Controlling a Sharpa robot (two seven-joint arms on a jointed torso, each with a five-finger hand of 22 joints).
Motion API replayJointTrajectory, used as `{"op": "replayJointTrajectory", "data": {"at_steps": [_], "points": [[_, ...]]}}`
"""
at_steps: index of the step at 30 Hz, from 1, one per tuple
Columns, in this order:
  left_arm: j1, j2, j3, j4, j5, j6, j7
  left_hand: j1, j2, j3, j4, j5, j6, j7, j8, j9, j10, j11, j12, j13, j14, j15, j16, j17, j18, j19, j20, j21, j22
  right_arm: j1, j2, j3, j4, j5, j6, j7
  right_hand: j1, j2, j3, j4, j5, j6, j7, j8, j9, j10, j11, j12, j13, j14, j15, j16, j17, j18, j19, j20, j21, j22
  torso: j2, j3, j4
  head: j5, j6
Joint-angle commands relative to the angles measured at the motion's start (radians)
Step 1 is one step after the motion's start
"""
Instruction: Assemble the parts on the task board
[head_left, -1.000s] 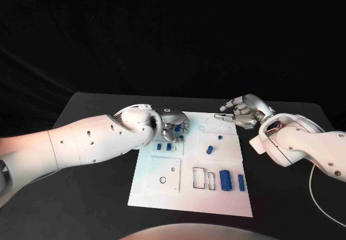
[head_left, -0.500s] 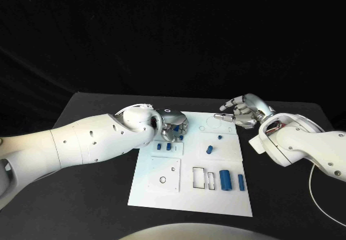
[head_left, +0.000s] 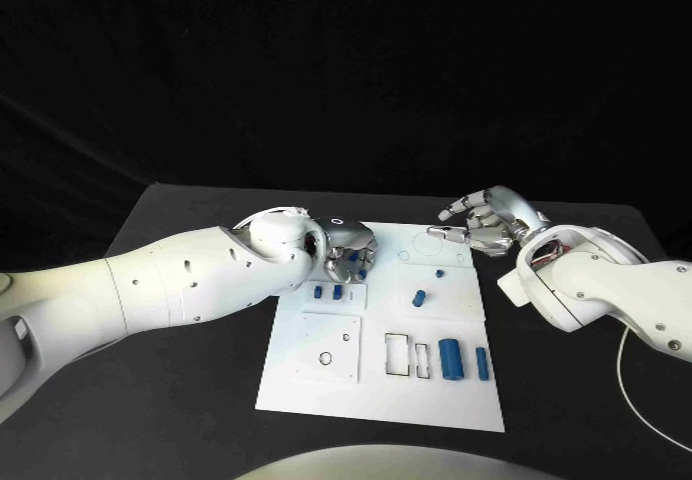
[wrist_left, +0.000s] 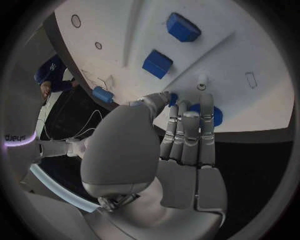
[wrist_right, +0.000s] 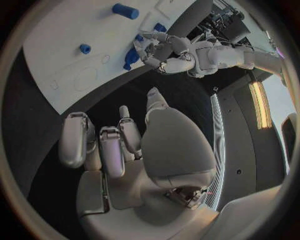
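left hand working a blue part at the far-left of the task board

near, loose blue parts (head_left: 451, 360) lie on the task board (head_left: 382, 405), awaiting assembly; farther, the left hand (head_left: 346, 250) seems to pinch a blue part (wrist_left: 212, 115) there; the right hand (head_left: 490, 222) hovers empty, fingers loosely apart.

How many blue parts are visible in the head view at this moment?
8: two at the left hand, two just nearer, a tiny one and a tilted one in the middle, two long ones near right. The hand may hide more.
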Motion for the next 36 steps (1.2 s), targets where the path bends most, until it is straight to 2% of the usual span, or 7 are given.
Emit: {"op": "replayJointTrajectory", "data": {"at_steps": [1,12,19,22,29,36], "points": [[-0.002,0.005,-0.001,-0.001,0.011,0.025,0.001,0.007,0.004,0.006,-0.001,-0.004,0.008,-0.002,-0.004,-0.001,0.007,0.002,-0.007,-0.003,0.003,-0.001,0.003,-0.003,0.013,0.006,0.0,0.006,0.001,0.0,0.001,0.0,0.003,-0.013,0.0,0.005,0.0,0.011,-0.003,-0.004,0.0,-0.005,0.001,0.006,0.002,-0.005,-0.002,-0.004,0.001,0.074,-0.007,-0.004,0.125,0.013,-0.006,-0.001,-0.002,0.071,0.0,0.0002,0.0,-0.003,-0.002],[-0.002,0.01,-0.002,-0.005,0.015,0.048,-0.008,0.01,0.009,0.015,-0.007,-0.004,0.012,-0.004,-0.011,-0.006,0.013,0.001,-0.014,-0.008,0.006,-0.002,0.012,0.0,0.013,0.004,0.0,0.014,0.007,0.0,0.001,0.0,0.003,-0.014,0.002,0.003,0.0,0.011,-0.003,-0.004,0.0,-0.005,0.001,0.006,0.002,-0.005,-0.002,-0.004,0.001,0.074,-0.007,-0.004,0.125,0.013,-0.006,-0.001,-0.002,0.071,0.0,0.0002,-0.0002,-0.005,-0.003],[-0.003,0.01,-0.002,-0.012,0.02,0.067,-0.007,0.036,0.038,0.051,-0.041,-0.008,0.044,-0.007,-0.015,-0.013,0.048,-0.007,-0.016,-0.014,0.023,-0.01,0.037,0.017,0.011,0.007,-0.007,0.049,0.038,0.0,0.001,0.0,0.002,-0.014,0.003,0.003,0.001,0.012,-0.003,-0.004,0.0,-0.004,0.0,0.007,0.002,-0.005,-0.002,-0.004,0.001,0.074,-0.008,-0.004,0.125,0.013,-0.006,-0.002,-0.002,0.071,0.0,0.0002,0.0001,-0.006,-0.005],[-0.003,0.011,-0.002,-0.013,0.021,0.066,-0.005,0.048,0.062,0.073,-0.074,-0.01,0.083,-0.015,-0.014,-0.011,0.087,-0.021,-0.013,-0.013,0.064,-0.022,0.07,0.07,0.003,0.042,-0.015,0.105,0.101,0.0,0.002,0.0,0.002,-0.015,0.003,0.003,0.001,0.012,-0.003,-0.004,0.0,-0.004,0.0,0.007,0.002,-0.005,-0.002,-0.004,0.001,0.074,-0.008,-0.004,0.125,0.013,-0.006,-0.002,-0.002,0.071,0.0,0.0002,0.0006,-0.007,-0.005],[-0.003,0.013,-0.002,-0.016,0.021,0.058,-0.004,0.05,0.071,0.099,-0.118,-0.009,0.099,-0.016,-0.035,-0.016,0.104,-0.022,-0.025,-0.014,0.086,-0.026,0.087,0.094,-0.003,0.055,-0.022,0.152,0.146,0.0,0.002,0.0,0.002,-0.015,0.003,0.004,0.001,0.013,-0.004,-0.004,0.0,-0.004,0.0,0.007,0.002,-0.003,-0.002,-0.003,0.003,0.074,-0.008,-0.003,0.126,0.013,-0.005,-0.002,-0.001,0.072,-0.001,0.0003,0.0001,-0.007,-0.005],[-0.003,0.013,-0.002,-0.015,0.031,0.027,0.007,0.039,0.072,0.104,-0.129,-0.01,0.107,-0.016,-0.043,-0.018,0.114,-0.022,-0.028,-0.013,0.094,-0.026,0.094,0.102,-0.007,0.064,-0.022,0.172,0.17,0.0,0.003,0.0,0.001,-0.015,0.001,0.006,0.001,0.013,-0.004,-0.004,0.0,-0.004,0.0,0.007,0.002,-0.003,-0.002,-0.003,0.003,0.074,-0.008,-0.003,0.126,0.013,-0.005,-0.002,-0.001,0.072,-0.001,0.0004,0.0004,-0.006,-0.003]]}}
